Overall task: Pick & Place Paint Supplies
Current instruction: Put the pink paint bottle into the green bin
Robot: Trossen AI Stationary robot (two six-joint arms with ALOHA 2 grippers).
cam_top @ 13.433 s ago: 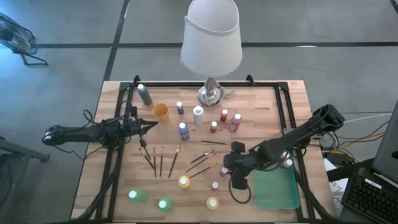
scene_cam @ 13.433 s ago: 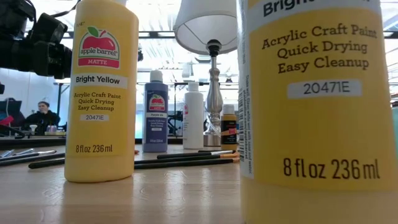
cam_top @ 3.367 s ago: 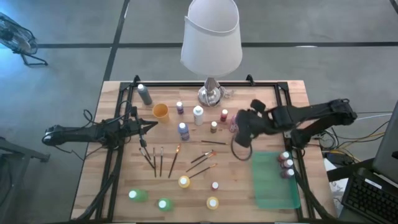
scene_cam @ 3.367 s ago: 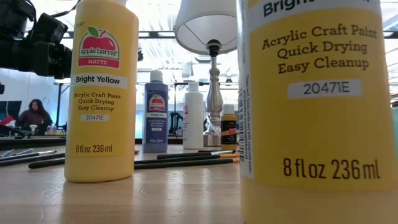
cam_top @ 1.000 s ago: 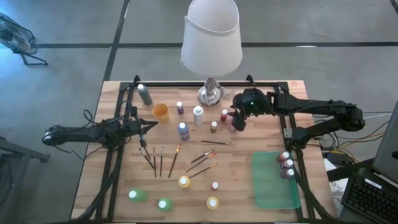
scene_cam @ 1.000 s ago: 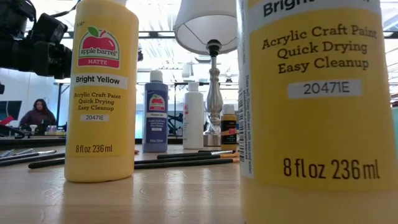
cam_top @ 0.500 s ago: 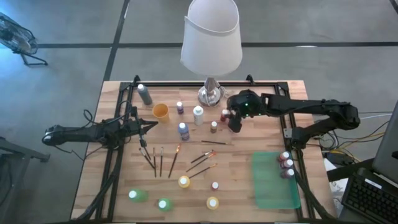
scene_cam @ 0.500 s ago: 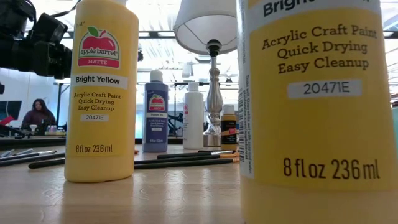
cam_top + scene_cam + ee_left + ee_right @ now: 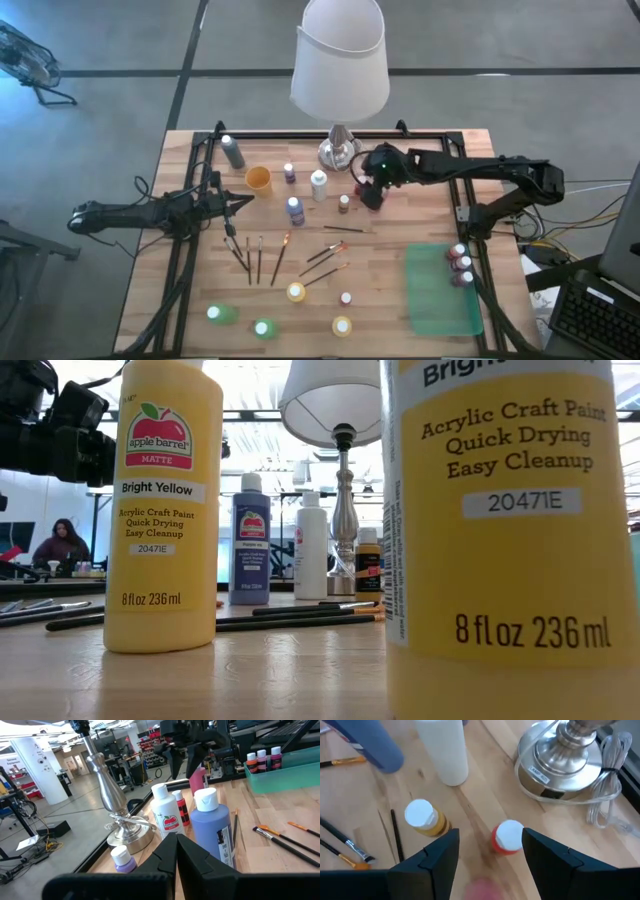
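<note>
My right gripper [image 9: 370, 192] [image 9: 490, 835] hangs open above two small white-capped paint bottles near the lamp base [image 9: 338, 152]. The red bottle [image 9: 508, 837] [image 9: 361, 183] stands upright between the fingers, below them. The pink bottle [image 9: 198, 777] shows as a blur [image 9: 482, 889] at the wrist view's lower edge. My left gripper [image 9: 236, 205] [image 9: 176, 851] waits shut at the table's left, pointing level. A green tray [image 9: 435, 295] at the near right holds three bottles [image 9: 461, 266] along its right edge.
An ochre bottle [image 9: 423, 816], a white bottle [image 9: 319, 183] and a blue bottle [image 9: 295, 208] stand just left of the right gripper. Brushes [image 9: 258, 258] [image 9: 327, 254] lie mid-table. Yellow bottles [image 9: 296, 292] and green bottles [image 9: 222, 314] stand near the front edge. An orange cup [image 9: 258, 178] and a grey bottle [image 9: 233, 152] are far left.
My right gripper has gone toward the table's far edge, from beside the pink bottle to above the red and pink bottles by the lamp base. A small bottle has moved from mid-table to the green tray.
</note>
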